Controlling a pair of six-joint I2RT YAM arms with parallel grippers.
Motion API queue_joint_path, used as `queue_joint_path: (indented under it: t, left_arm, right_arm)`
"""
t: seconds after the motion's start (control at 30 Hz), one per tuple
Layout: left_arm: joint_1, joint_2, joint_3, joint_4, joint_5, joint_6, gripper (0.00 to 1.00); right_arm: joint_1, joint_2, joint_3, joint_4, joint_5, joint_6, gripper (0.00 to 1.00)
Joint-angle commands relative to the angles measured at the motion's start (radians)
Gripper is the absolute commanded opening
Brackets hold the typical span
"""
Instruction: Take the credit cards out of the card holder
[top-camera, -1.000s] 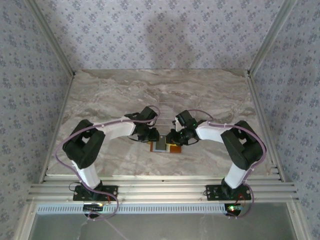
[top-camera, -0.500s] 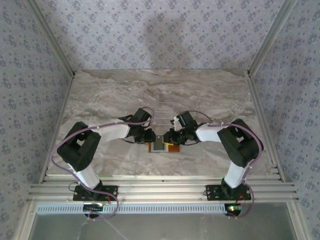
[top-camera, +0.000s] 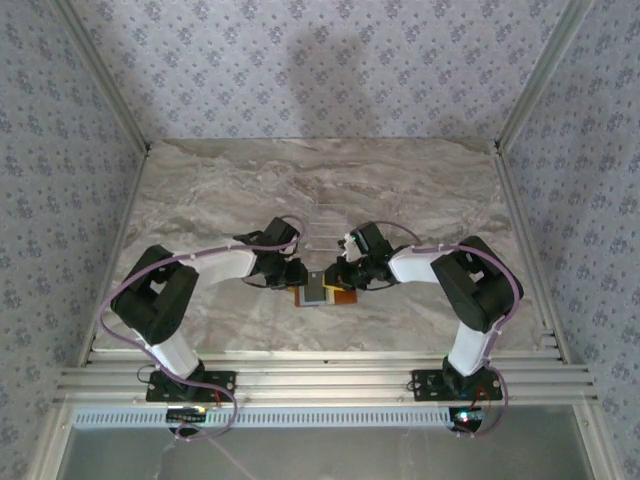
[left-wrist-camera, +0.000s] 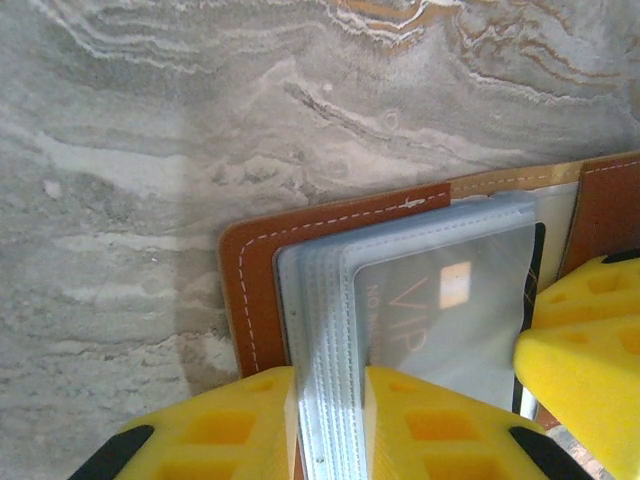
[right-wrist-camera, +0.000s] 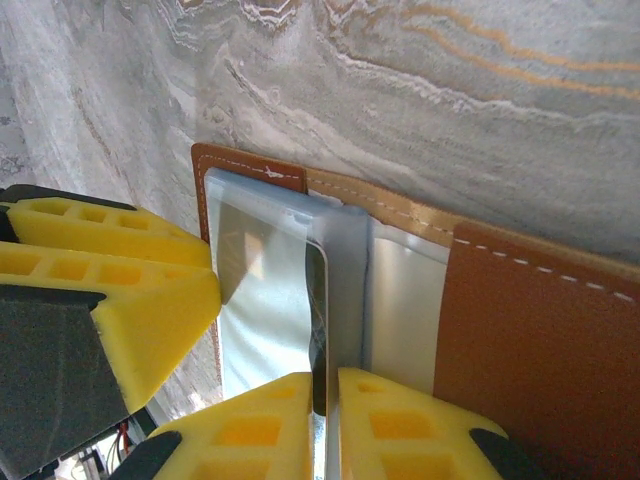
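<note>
Near the counter's (top-camera: 220, 190) front edge, the open card holder (left-wrist-camera: 250, 270) lies flat with credit cards (left-wrist-camera: 440, 300) tucked inside its grey-blue sleeves (left-wrist-camera: 320, 300), which the left tool (left-wrist-camera: 328, 400) and right tool (right-wrist-camera: 325, 395) each pinch.

Leather card holder (left-wrist-camera: 250, 290), glossy sleeves (left-wrist-camera: 450, 300) — marbled table (left-wrist-camera: 150, 120)

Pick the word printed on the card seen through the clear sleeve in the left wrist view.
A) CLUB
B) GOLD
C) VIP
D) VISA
C: the letters VIP read faintly on the credit card lying behind the clear sleeve on top of the stack in the open card holder.
</note>
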Motion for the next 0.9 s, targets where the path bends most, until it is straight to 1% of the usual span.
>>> queue_joint_path:
  t: [0.0,0.5,0.87]
  left_arm:
    - [-0.002,0.051,0.02,-0.066,-0.003,0.028,0.23]
    - [-0.003,0.07,0.034,-0.085,-0.005,0.032,0.23]
    - [-0.009,0.08,0.037,-0.085,0.003,0.035,0.23]
  right_arm:
    - [0.001,0.001,0.0,0.043,-0.032,0.029,0.15]
    - [-0.001,-0.037,-0.011,0.103,-0.06,0.07,0.13]
    - [0.007,0.022,-0.015,0.178,-0.102,0.095,0.13]
